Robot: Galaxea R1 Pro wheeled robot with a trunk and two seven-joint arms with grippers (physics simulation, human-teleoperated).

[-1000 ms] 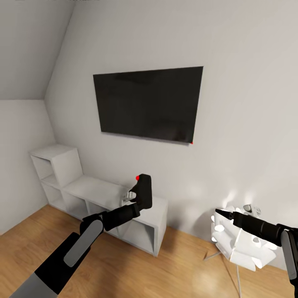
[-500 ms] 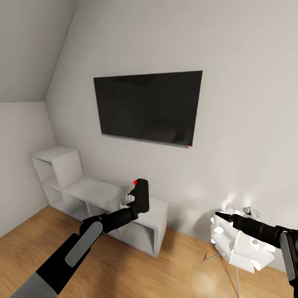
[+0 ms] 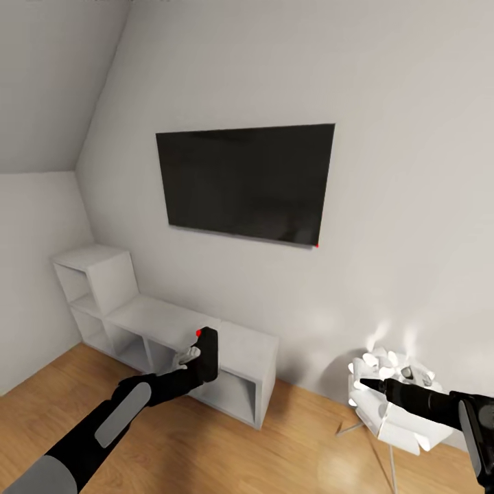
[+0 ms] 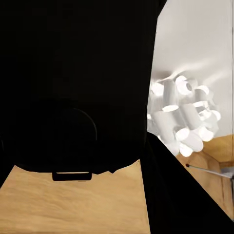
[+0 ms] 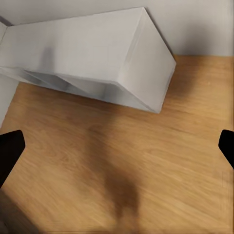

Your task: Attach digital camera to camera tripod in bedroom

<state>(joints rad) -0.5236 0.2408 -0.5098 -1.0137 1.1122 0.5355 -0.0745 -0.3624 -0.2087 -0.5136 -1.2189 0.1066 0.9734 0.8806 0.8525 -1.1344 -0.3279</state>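
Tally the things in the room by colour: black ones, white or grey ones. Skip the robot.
Black: 2 (digital camera, wall screen)
White or grey: 2 (cube shelf, lamp)
Total: 4

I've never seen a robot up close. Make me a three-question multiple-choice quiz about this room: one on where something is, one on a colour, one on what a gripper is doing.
1. Where is the flat black wall screen?
A. above the low grey cube shelf
B. on the floor
C. on the ceiling

2. What colour is the dot on the small black digital camera?
A. green
B. red
C. blue

3. What is the left gripper doing?
A. hanging open with nothing in it
B. holding the camera
C. touching the white lamp

Answers: 1 A, the screen hangs on the pale wall over the shelf. 2 B, a bright red dot sits at its top corner. 3 B, the gripper is closed on the camera's body.
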